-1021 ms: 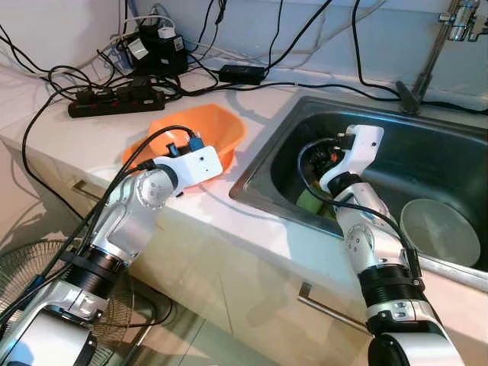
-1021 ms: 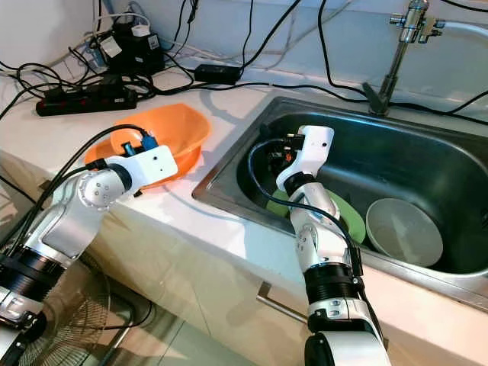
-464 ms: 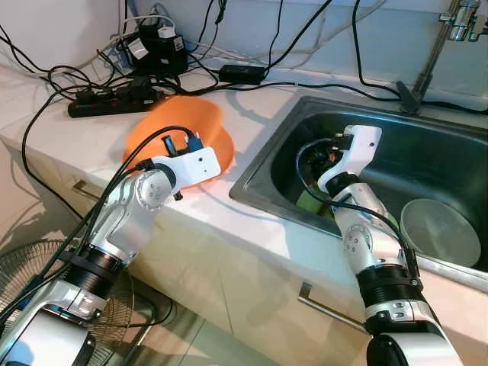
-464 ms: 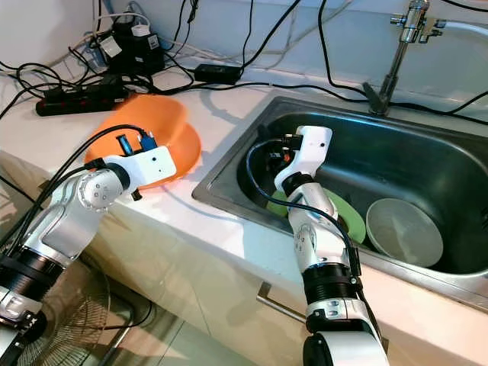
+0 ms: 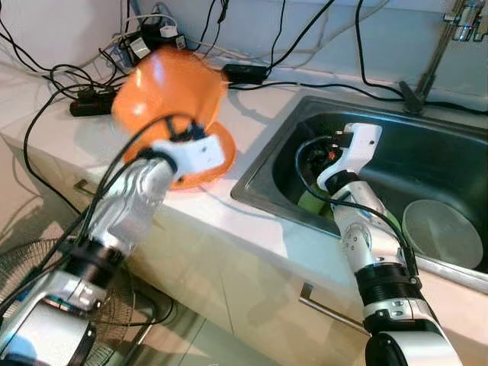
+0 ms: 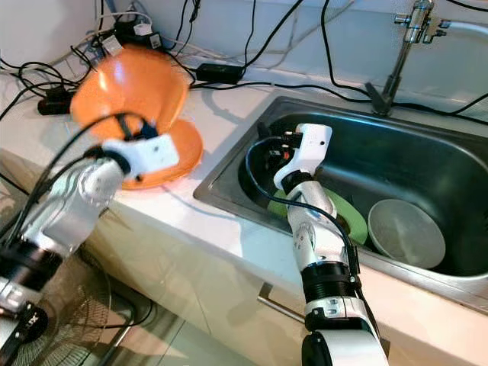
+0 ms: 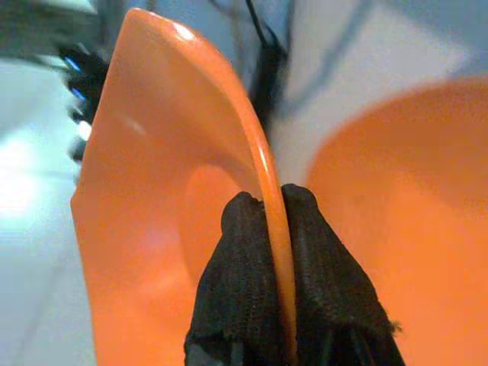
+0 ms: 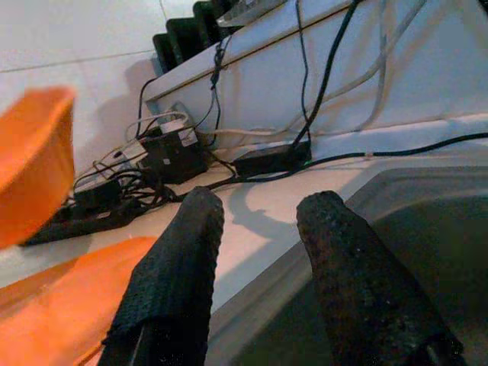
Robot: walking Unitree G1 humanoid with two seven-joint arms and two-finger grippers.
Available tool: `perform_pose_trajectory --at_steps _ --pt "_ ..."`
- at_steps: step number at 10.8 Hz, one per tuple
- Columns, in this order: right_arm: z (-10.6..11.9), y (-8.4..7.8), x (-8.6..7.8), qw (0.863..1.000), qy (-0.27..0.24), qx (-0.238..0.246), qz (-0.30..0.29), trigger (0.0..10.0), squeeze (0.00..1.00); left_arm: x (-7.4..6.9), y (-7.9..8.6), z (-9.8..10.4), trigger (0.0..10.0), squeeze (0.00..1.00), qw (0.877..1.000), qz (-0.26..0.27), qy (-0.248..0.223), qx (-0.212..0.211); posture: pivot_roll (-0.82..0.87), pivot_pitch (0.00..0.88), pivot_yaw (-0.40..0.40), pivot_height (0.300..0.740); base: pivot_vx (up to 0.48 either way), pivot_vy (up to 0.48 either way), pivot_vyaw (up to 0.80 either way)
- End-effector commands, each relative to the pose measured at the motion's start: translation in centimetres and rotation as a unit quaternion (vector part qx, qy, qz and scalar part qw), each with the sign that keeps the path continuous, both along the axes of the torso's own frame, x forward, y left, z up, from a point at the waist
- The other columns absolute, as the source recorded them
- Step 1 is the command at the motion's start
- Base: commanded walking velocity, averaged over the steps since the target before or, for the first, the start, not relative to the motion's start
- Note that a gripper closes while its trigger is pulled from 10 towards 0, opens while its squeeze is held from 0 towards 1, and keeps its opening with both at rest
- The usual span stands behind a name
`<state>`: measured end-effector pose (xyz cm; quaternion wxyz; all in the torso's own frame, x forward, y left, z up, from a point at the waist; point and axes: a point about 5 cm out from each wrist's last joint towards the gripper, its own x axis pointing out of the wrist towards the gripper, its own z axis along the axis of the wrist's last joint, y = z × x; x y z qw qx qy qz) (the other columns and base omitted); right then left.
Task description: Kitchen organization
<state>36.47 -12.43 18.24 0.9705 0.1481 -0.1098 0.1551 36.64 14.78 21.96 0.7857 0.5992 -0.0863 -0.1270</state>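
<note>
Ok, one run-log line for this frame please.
left gripper: shut on orange bowl rim, bowl raised and tipped above orange plate | right gripper: open, empty, above sink | sink: green plate, grey bowl

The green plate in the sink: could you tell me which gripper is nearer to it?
Right. The right gripper is held level above the sink, fingers open. The left gripper is over the counter, pinching the rim of the lifted orange bowl.

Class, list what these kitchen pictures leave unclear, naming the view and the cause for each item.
- Green plate, eye views: mostly hidden behind the right arm.
- Faucet, eye views: top cut off by the frame edge.
- Orange bowl, eye views: blurred; left pincer grips its rim.
</note>
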Motion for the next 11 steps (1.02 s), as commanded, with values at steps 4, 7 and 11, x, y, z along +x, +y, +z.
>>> perform_pose_trajectory --at_steps 4,7,11 --pt "2.7 0.3 0.3 0.999 -0.035 0.035 0.005 10.0 1.0 -0.7 -4.6 0.3 10.0 0.0 0.996 -0.079 -0.037 -0.002 0.14 0.0 0.087 0.74 0.0 0.0 0.0" --pt "3.6 0.5 0.1 0.996 -0.039 0.076 0.022 10.0 1.0 -1.1 -5.6 -0.6 10.0 0.0 0.995 -0.1 -0.029 -0.002 0.13 0.0 0.088 0.74 0.0 0.0 0.0" --pt "3.9 1.4 -0.2 0.994 -0.035 0.087 0.055 10.0 0.0 -1.4 -6.5 -0.8 10.0 0.0 0.992 -0.125 -0.027 -0.001 0.14 0.0 0.09 0.74 0.0 0.0 0.0"
